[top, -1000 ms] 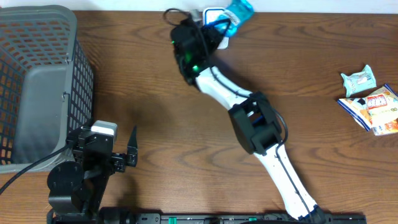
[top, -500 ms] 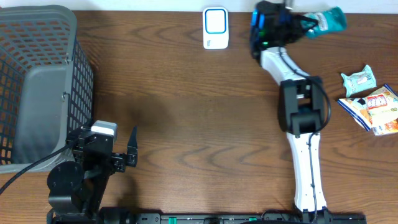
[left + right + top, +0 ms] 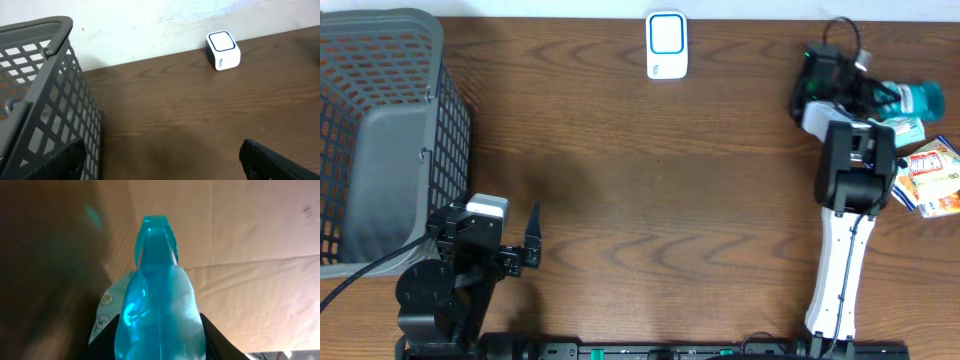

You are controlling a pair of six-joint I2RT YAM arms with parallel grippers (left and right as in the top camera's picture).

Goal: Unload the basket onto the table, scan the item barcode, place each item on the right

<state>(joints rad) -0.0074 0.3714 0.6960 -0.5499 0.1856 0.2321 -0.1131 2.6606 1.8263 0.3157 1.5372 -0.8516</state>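
The item is a translucent teal-blue bottle with a narrow top, held out at the table's far right by my right gripper, above a mint-green packet. The right wrist view is filled by this bottle, with my right gripper shut on its wide lower part, one black finger on each side. No barcode shows on it. The white scanner with a blue-ringed face stands at the back centre, also in the left wrist view. My left gripper is open near the front left, with nothing between its fingers.
A grey mesh basket takes up the left side, close to my left gripper. Orange-and-white snack packets lie at the right edge, just in front of the held bottle.
My right arm has swung from the scanner at the back centre over to the far right, carrying the teal bottle with it. The left arm has not moved.
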